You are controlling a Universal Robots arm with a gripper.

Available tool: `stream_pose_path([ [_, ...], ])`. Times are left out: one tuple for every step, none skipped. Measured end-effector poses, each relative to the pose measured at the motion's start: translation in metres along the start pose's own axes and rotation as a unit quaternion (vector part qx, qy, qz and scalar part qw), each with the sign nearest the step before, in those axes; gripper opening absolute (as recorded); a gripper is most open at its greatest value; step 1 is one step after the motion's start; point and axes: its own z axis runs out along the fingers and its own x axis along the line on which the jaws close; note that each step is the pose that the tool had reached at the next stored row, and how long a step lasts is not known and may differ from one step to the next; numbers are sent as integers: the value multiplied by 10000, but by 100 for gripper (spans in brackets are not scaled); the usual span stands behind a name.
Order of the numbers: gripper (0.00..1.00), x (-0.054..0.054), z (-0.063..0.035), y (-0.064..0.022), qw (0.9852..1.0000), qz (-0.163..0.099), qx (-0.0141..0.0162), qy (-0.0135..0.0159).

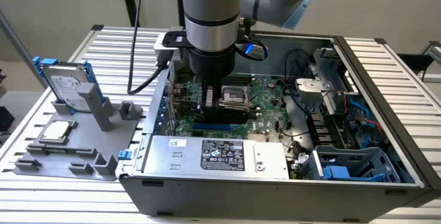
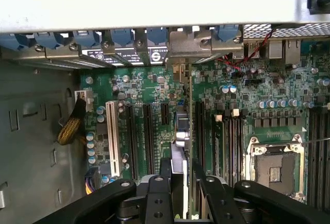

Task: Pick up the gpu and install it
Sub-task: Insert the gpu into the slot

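The hand (image 2: pixel 180 190) was partly closed on the gpu (image 2: pixel 181 131), pinching the card edge-on between its fingers, probably so the lower edge lined up with a motherboard (image 2: pixel 149 87) slot. Just beyond the hand, the card's silver bracket (image 2: pixel 190 46) lay at the rear slot covers (image 2: pixel 111 41). The arm (image 1: pixel 210 7) pointed straight down into the open case (image 1: pixel 276 198).

The motherboard (image 2: pixel 154 87) is showing deep green, dotted with silver-topped capacitors and striped by black slots, with one white slot (image 2: pixel 112 136) standing out. The gpu (image 2: pixel 189 100) is showing a thin green edge and a silver bracket. The end effector (image 2: pixel 181 175) is showing matte black. Blue clips (image 2: pixel 87 38) are lining the grey case (image 1: pixel 276 198). The hard drive (image 1: pixel 65 82) is gleaming silver between blue rails, above a grey tray (image 1: pixel 69 154) on the silver, ribbed table (image 1: pixel 406 69).
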Motion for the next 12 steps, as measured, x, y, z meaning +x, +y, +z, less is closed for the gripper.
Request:
stream_pose_path([
  [27,0,0,0,10000,0,0,0],
  [27,0,0,0,10000,0,0,0],
  [27,0,0,0,10000,0,0,0],
  [27,0,0,0,10000,0,0,0],
  [27,0,0,0,10000,0,0,0],
  [27,-1,1,0,10000,0,0,-1],
  [27,-4,1,0,10000,0,1,-1],
  [27,-7,1,0,10000,0,1,-1],
  [27,-10,1,1,10000,0,0,0],
  [27,-15,1,2,10000,1,0,0],
  [27,-18,2,2,10000,0,0,0],
  [27,-21,3,2,10000,0,0,-1],
])
